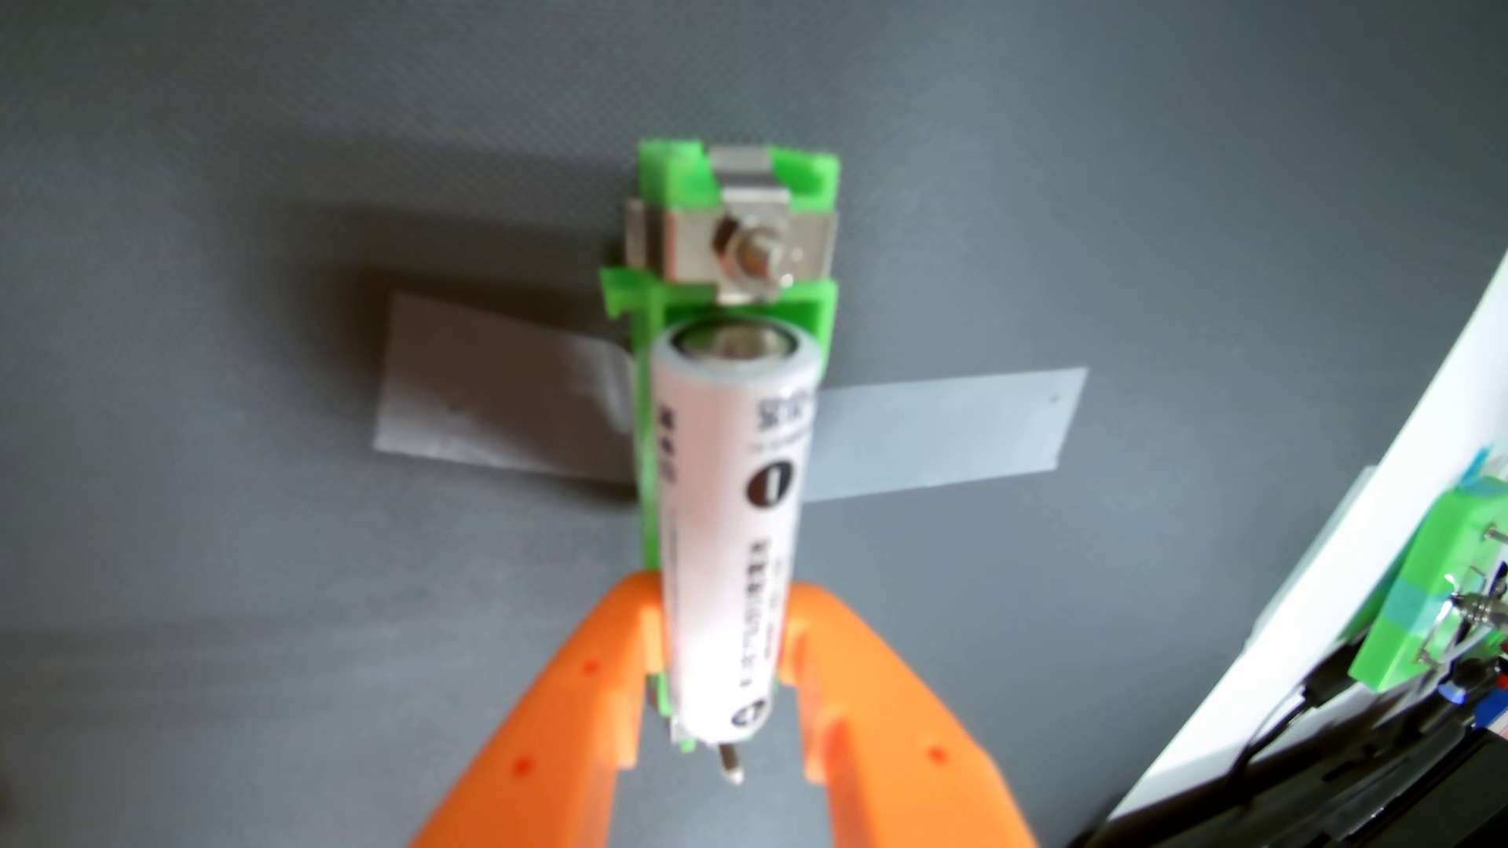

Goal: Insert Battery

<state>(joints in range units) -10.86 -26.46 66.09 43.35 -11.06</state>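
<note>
The orange fingers (722, 652) stand narrowly apart, one on each side of the white battery (729, 522), pressing its lower half; whether they bear its weight or it already rests in the holder cannot be told; the battery is a smooth cylinder with dark print, lying lengthwise over the green holder (734, 302), a ribbed plastic cradle with a bright metal contact plate (751, 245) and bolt at its far end, just beyond the battery's tip; grey tape (938, 432) crosses under the holder, fixing it to the matte grey surface (245, 611); that surface lies bare to the left and ahead; on the right a white board's edge (1346, 522) crowds in, carrying another green part (1436, 587) and dark cables.
</note>
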